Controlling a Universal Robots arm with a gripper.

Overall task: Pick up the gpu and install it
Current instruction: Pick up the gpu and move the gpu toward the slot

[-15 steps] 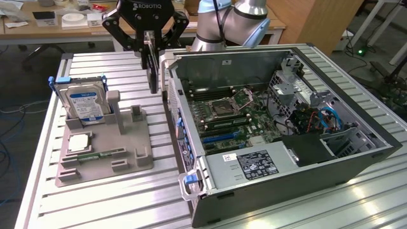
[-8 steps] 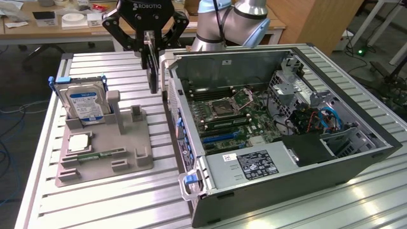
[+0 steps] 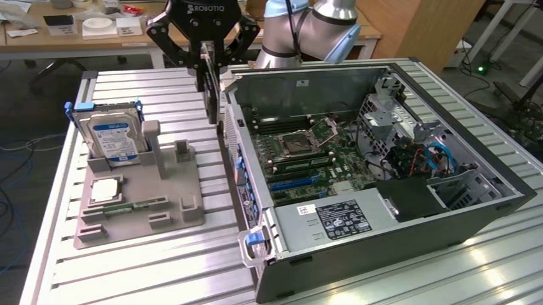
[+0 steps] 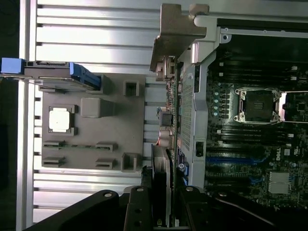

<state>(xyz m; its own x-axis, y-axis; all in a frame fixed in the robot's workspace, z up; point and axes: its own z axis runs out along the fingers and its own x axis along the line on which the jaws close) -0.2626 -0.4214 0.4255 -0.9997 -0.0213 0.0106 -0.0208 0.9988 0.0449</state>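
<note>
Already the gripper (image 3: 208, 58) is clamping its fingers on the gpu (image 3: 211, 101), which is hanging on edge in the air just outside the open computer case (image 3: 475, 210), between its wall and the grey holder (image 3: 182, 219) on the table (image 3: 127, 267). So the pick-up is looking done. The gpu is not yet sitting in any slot on the motherboard (image 3: 314, 159), so the installing is remaining.

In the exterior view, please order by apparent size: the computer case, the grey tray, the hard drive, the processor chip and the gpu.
1. computer case
2. grey tray
3. hard drive
4. processor chip
The gpu hangs edge-on in the gripper, so its size is unsure; I leave it unranked.
</note>
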